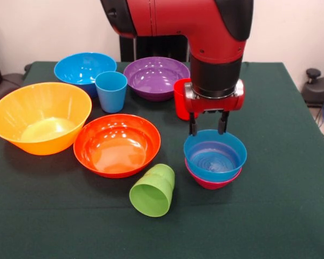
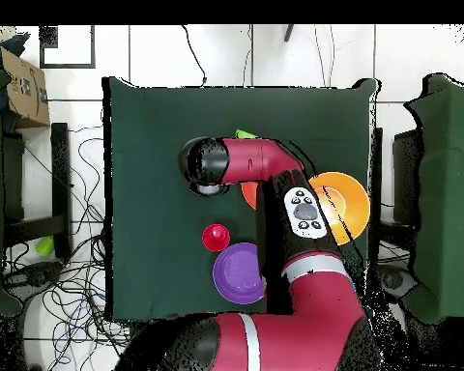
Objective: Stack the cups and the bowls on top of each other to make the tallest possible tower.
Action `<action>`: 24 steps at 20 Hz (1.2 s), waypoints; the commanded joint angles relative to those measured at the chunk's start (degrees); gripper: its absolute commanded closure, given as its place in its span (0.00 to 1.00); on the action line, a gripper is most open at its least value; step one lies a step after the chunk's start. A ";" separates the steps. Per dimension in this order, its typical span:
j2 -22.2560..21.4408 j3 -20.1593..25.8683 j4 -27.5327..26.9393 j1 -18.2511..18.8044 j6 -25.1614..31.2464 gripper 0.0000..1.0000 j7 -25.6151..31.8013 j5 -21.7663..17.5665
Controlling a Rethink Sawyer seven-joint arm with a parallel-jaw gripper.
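So the worktop (image 1: pixel 291 216) has almost everything spread out loose, nothing tall built yet. Biggest is the yellow-orange bowl (image 1: pixel 40 116) off at one side, then the large blue bowl (image 1: pixel 81 67) and purple bowl (image 1: pixel 155 76) at the back, and the red-orange bowl (image 1: pixel 117 144) in the middle. The light blue cup (image 1: pixel 110 90) stands upright, the red cup (image 1: pixel 180 100) is half hidden behind the arm, and the green cup (image 1: pixel 153 190) lies on its side.

The only stack so far: small blue bowl (image 1: pixel 215 155) nested in the small magenta bowl (image 1: pixel 211 181). The hand (image 1: pixel 208 125) hangs right at its back rim, fingers spread, pinching nothing. My guess is it's between placements, so next it needs to lift clear and pick another piece, maybe that tipped cup.
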State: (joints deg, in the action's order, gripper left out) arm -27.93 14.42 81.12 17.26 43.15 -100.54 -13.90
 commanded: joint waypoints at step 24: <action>-0.77 5.59 -6.38 12.53 6.56 0.00 23.83 -13.03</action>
State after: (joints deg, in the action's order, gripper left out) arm -32.42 14.88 77.15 25.87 44.78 -99.52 -19.59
